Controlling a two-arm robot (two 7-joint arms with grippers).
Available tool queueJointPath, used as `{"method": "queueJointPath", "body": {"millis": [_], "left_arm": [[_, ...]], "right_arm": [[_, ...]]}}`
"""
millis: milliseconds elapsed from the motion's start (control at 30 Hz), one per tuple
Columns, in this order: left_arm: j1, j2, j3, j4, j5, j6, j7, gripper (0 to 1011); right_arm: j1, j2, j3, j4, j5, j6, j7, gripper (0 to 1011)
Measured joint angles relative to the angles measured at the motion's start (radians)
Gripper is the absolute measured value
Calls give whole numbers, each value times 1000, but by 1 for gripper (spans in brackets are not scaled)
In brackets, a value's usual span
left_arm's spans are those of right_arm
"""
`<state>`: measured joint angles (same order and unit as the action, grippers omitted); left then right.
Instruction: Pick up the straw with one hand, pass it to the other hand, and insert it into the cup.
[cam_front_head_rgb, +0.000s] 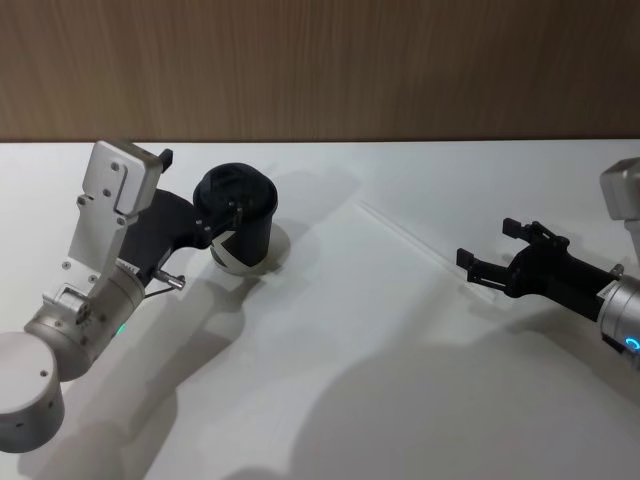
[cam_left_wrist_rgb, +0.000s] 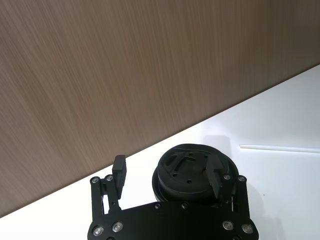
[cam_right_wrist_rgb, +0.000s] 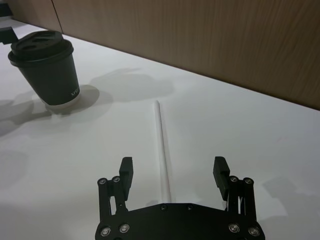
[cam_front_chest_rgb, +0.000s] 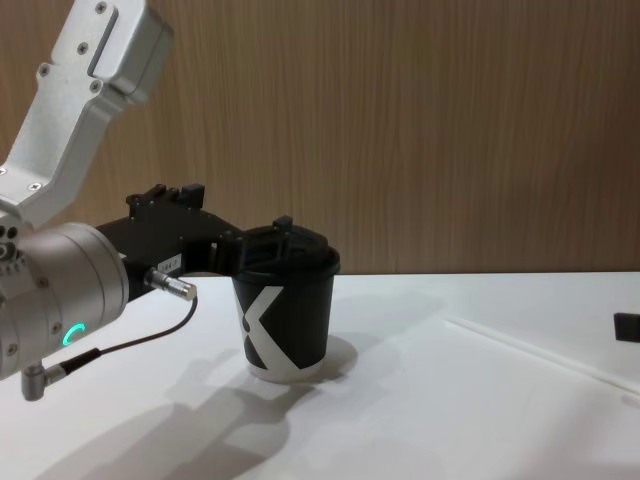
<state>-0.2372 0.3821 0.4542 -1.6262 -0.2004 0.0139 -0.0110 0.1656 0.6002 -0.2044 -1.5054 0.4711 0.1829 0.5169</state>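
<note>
Head view: found the cup upright on the white table, left of centre, with the left gripper spread on either side of its lid. Saw the straw lying flat further right, well apart from the cup, and the right gripper spread wide at its near end.

Left wrist view: caught the lid between parted fingers, nearer one than the other.

Right wrist view: looked down on the straw running between open fingertips; could not tell any contact.

Chest view: met the left gripper at lid height.
</note>
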Motion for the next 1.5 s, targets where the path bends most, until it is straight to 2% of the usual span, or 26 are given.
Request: {"method": "queueJointPath", "body": {"millis": [600, 1500], "left_arm": [[0, 0, 0, 0, 0, 0, 0, 1003], [0, 0, 0, 0, 0, 0, 0, 1003]], "right_arm": [[33, -3, -31, 62, 28, 16, 27, 1001], [57, 1, -76, 104, 23, 16, 13, 1001]]}}
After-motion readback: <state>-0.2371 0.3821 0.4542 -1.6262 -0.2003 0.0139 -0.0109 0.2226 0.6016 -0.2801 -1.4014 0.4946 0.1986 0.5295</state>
